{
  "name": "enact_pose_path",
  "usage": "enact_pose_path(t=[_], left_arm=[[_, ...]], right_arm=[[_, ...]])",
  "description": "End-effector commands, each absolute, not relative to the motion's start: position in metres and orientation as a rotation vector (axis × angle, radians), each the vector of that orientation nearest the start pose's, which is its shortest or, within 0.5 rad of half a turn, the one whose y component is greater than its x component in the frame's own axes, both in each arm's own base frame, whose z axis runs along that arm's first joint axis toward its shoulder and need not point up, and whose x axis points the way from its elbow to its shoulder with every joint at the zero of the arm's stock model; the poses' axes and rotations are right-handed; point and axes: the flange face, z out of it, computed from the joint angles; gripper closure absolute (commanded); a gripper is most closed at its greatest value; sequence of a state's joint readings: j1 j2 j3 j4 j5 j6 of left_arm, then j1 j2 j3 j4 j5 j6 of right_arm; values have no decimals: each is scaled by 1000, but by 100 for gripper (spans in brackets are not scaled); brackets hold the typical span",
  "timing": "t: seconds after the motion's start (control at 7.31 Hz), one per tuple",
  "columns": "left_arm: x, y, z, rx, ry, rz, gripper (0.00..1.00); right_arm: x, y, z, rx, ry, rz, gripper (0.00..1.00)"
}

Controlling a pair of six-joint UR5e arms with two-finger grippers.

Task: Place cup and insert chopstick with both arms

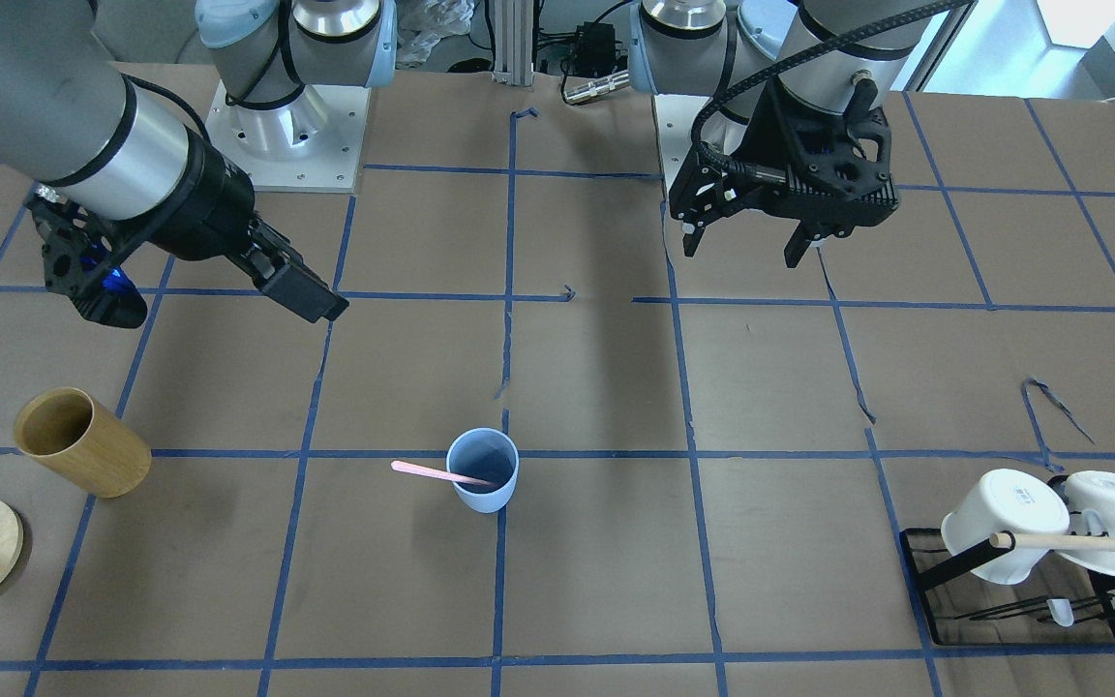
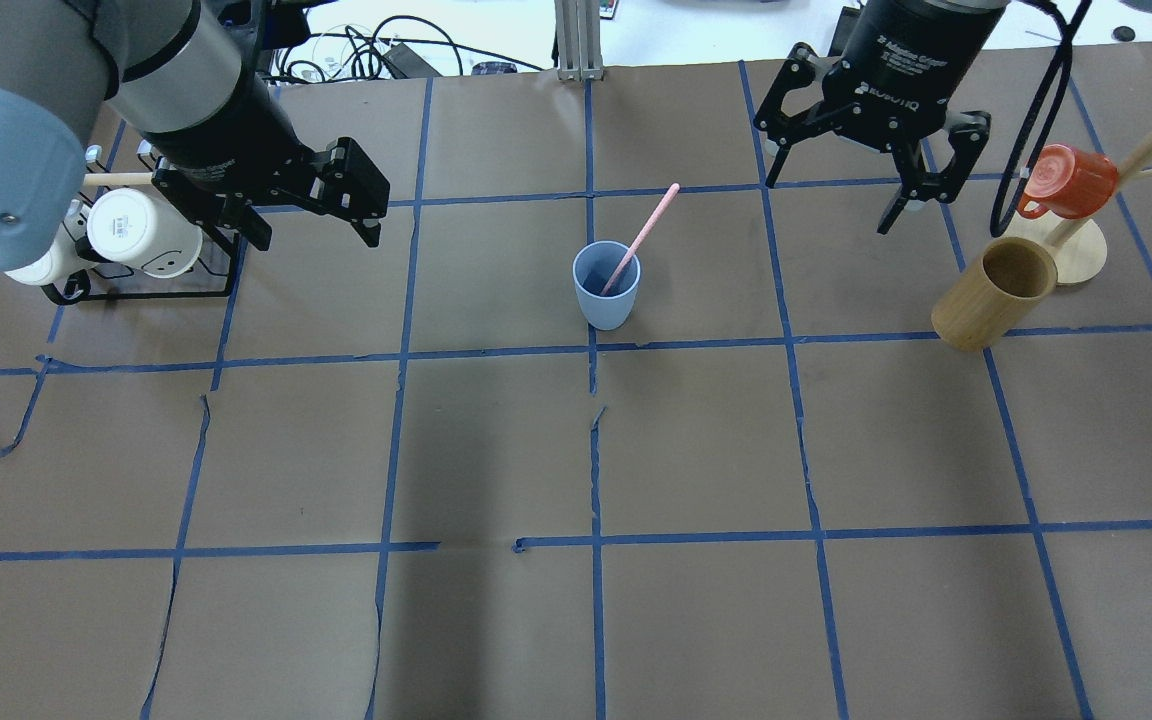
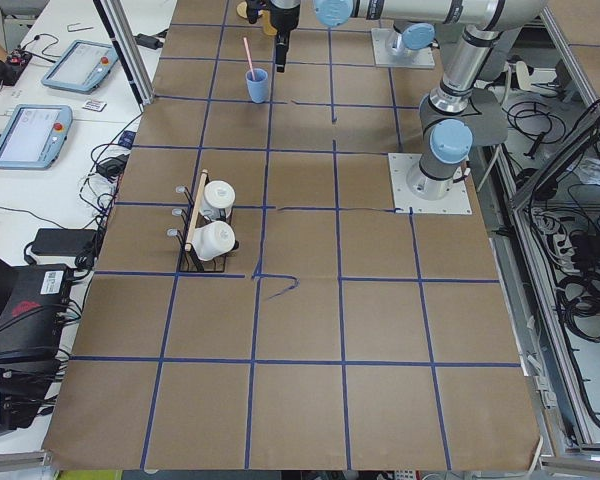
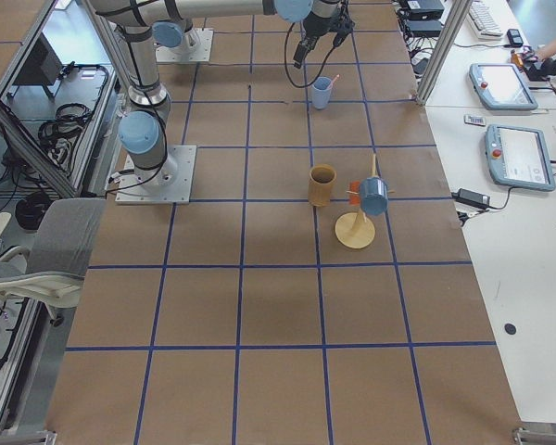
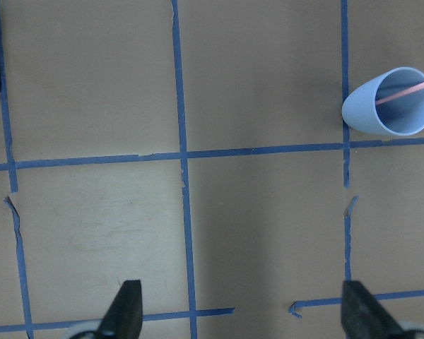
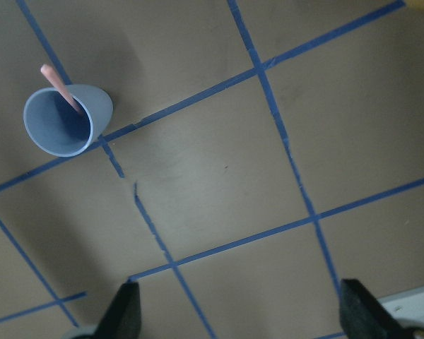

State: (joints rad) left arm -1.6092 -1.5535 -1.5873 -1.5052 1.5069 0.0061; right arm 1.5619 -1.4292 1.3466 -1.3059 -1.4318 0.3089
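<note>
The light-blue cup (image 1: 488,496) stands upright on the brown table at a blue tape crossing; it also shows in the overhead view (image 2: 605,302). The pale-pink chopstick (image 1: 425,471) leans inside it, its upper end sticking out over the rim (image 2: 650,222). My left gripper (image 1: 743,252) hangs open and empty above the table, well apart from the cup, which its wrist view shows at the upper right (image 5: 392,106). My right gripper (image 1: 204,300) is also open and empty, raised on the cup's other side; its wrist view shows the cup (image 6: 63,121) at the upper left.
A tan wooden cylinder cup (image 2: 994,293) and a red mug (image 2: 1068,180) on a wooden stand sit on my right. A black rack (image 2: 146,290) with white mugs (image 2: 141,232) sits on my left, well apart from the left gripper.
</note>
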Motion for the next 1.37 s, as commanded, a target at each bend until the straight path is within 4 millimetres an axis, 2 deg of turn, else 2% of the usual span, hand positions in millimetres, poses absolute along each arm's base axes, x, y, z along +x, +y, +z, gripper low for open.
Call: enact_pose_path(t=[0.0, 0.27, 0.55, 0.82, 1.23], left_arm=[[-159, -484, 495, 77, 3205, -99, 0], [-158, -481, 492, 74, 3205, -85, 0], [-158, -476, 488, 76, 3205, -80, 0], [-158, -475, 488, 76, 3205, -80, 0], [-158, -472, 484, 76, 3205, -67, 0]], right_arm=[[127, -529, 505, -18, 3127, 243, 0], [126, -540, 512, -63, 3139, 102, 0], [125, -543, 506, -41, 3141, 58, 0], [123, -544, 494, -34, 3144, 58, 0], [124, -544, 491, -24, 3143, 65, 0]])
